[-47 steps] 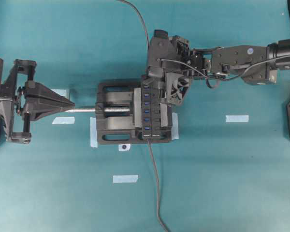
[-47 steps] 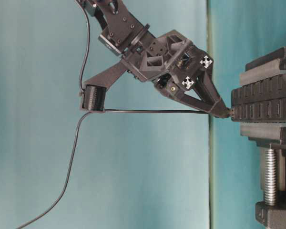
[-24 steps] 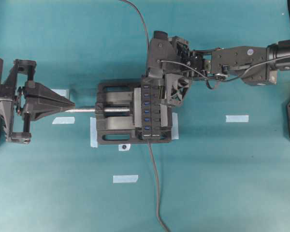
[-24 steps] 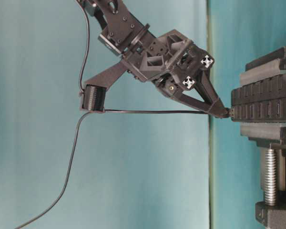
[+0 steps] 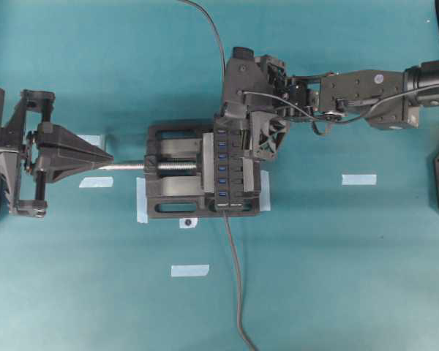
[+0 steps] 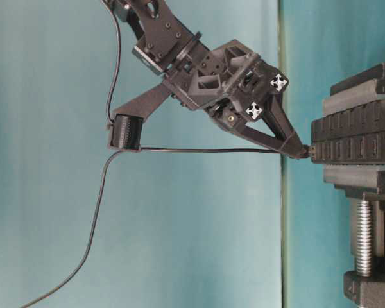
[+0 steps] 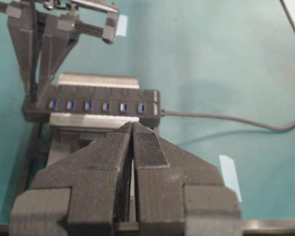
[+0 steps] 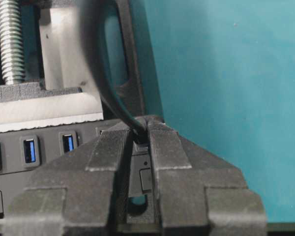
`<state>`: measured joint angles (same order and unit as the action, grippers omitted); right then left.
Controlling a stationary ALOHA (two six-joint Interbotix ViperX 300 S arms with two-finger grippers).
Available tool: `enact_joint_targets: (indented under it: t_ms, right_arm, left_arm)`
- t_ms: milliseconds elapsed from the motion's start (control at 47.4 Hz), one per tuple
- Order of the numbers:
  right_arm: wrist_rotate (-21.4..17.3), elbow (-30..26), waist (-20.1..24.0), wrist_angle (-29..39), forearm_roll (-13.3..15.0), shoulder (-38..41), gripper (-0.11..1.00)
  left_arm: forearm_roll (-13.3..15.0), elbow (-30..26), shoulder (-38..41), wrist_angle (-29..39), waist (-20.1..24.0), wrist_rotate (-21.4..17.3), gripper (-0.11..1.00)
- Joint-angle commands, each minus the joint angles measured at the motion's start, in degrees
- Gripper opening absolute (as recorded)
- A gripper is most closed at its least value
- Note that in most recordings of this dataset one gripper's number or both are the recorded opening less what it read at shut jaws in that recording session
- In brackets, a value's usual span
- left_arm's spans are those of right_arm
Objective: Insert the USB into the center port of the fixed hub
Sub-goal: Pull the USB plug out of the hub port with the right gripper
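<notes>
The fixed hub (image 5: 230,170) is a black strip clamped in the vise, its blue slots in a row. My right gripper (image 5: 224,126) is shut on the USB (image 8: 141,133), a small black plug. It holds the plug against the hub's far end slot, away from the center port (image 5: 222,168). In the table-level view the plug tip (image 6: 310,152) touches the hub face (image 6: 353,138); how deep it sits is hidden. The USB cable (image 6: 205,150) trails back from the fingers. My left gripper (image 5: 108,157) is shut and empty, held high above the table. The left wrist view shows the center port (image 7: 87,105).
The black vise (image 5: 172,197) with its silver screw (image 5: 135,167) holds the hub. The hub's own straight cable (image 5: 235,285) runs toward the front edge. Pieces of pale tape (image 5: 358,179) lie on the teal table.
</notes>
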<state>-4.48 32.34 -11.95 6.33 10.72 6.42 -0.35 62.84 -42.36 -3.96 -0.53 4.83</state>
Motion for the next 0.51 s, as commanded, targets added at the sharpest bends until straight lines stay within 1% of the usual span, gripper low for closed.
enact_joint_targets:
  t_ms: [0,485]
  right_arm:
    - [-0.5,-1.1,0.5,0.1,-0.1,-0.9,0.09]
    - [-0.4,-1.3,0.6,0.4,-0.1,-0.9,0.09]
  left_arm:
    - [-0.1,-0.9,-0.1,-0.3,0.0,0.1,0.00]
    - [-0.2,-0.8,-0.1,-0.3,-0.1,0.1,0.00]
